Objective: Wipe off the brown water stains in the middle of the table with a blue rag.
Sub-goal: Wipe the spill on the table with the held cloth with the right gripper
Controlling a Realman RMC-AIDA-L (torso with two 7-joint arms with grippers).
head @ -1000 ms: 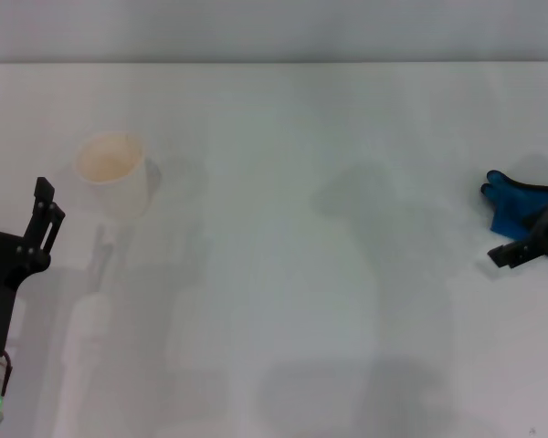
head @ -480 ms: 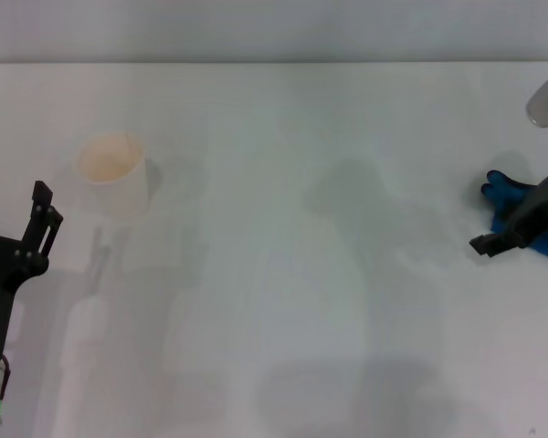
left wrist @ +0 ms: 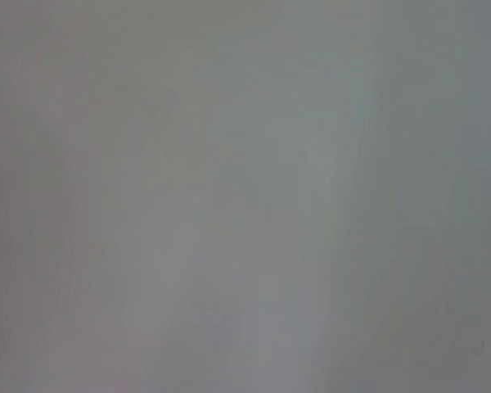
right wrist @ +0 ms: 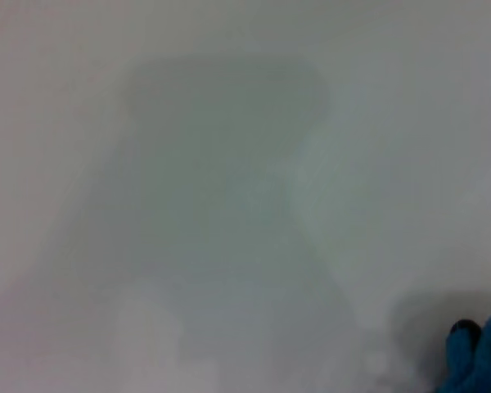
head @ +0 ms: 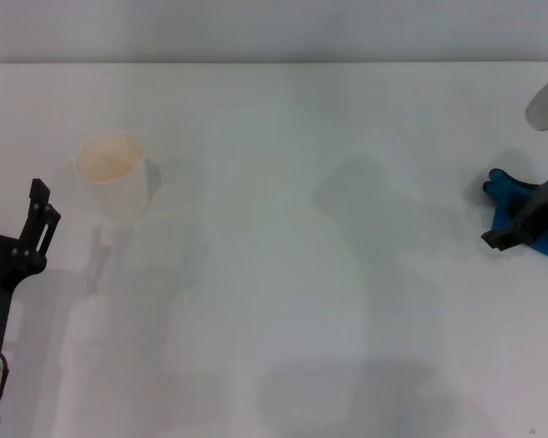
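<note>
Your right gripper [head: 504,239] is drawing back onto the blue rag [head: 516,212], jaw state unclear, no stain visible.

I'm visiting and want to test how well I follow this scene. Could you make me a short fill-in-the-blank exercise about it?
1. The rag at the right gripper is coloured ____.
2. The white cup stands on the robot's ____ side of the table.
3. The gripper nearest the cup is the ____ gripper.
4. No brown stain shows in the ____ of the table.

Missing words: blue; left; left; middle
</note>
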